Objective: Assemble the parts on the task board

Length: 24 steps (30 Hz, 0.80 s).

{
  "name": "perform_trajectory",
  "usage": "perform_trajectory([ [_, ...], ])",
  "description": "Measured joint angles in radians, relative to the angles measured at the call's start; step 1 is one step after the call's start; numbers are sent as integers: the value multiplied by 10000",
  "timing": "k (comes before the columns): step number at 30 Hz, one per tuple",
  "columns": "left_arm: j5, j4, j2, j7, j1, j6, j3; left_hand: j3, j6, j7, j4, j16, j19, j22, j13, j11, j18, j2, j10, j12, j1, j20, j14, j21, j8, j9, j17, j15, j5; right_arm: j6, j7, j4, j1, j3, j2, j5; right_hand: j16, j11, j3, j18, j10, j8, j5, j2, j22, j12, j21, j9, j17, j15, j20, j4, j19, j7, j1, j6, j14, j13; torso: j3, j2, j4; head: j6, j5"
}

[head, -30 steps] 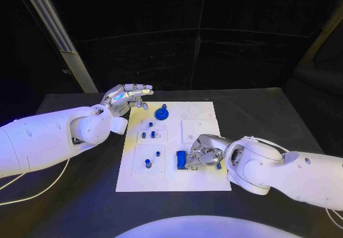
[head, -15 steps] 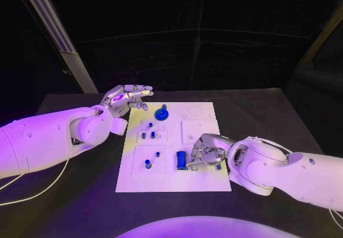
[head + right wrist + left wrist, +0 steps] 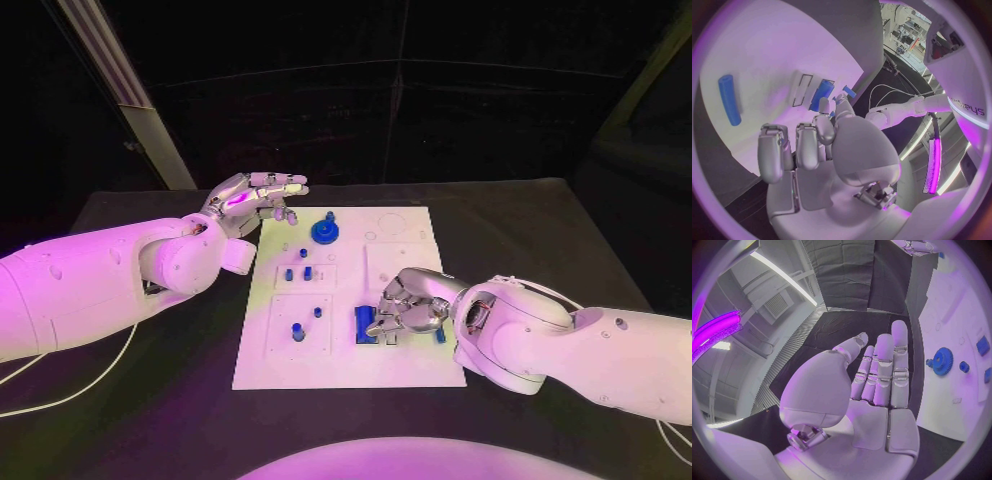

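On the white task board [image 3: 411, 370], a blue block [image 3: 366, 323] lies by the right hand [image 3: 407, 310], whose fingers curl at it; grip unclear. Small, rigid, probably light: pinch its long sides. Left hand [image 3: 257, 197] hovers open beyond the board's far-left corner.

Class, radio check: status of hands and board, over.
Left hand open, beside board. Right hand curled over blue block; grip unclear. Nothing blocking.

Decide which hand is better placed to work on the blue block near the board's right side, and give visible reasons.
The right hand: it hovers right at the blue block on the task board. The left hand is raised, open, beyond the board's far left corner.
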Motion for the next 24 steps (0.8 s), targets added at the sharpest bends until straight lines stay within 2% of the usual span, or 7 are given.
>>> perform_trajectory([
  [10,-9,4,-6,0,-2,4,-2,0,0,0,0,0,0,1,0,0,0,0,0,0,0,0,0,0,0,0,0,0,0,480,-383,-107,0,-1,199,-296,0,-56,40,-1,57,40,-11,68,-1,84,0,32,53,1,1,-123,0,-60,146,84,0,63,0,7,4,-55,29],
  [18,-13,3,0,-1,-2,16,-3,0,0,0,0,0,0,1,0,0,0,0,0,0,0,0,0,0,0,0,1,0,0,485,-962,-205,0,0,263,-666,0,-59,104,0,59,40,8,266,-2,136,0,32,106,2,1,-176,0,-94,262,119,1,133,2,2,4,-64,33],
  [24,-16,-3,1,-4,-2,30,-3,0,0,0,0,0,0,1,0,0,1,0,0,0,0,0,0,0,0,0,1,0,0,489,-1271,-197,4,6,259,-824,36,-59,136,-1,59,40,25,289,-3,136,0,42,105,2,-34,-210,-36,-94,288,119,1,133,6,-5,-3,-75,24],
])
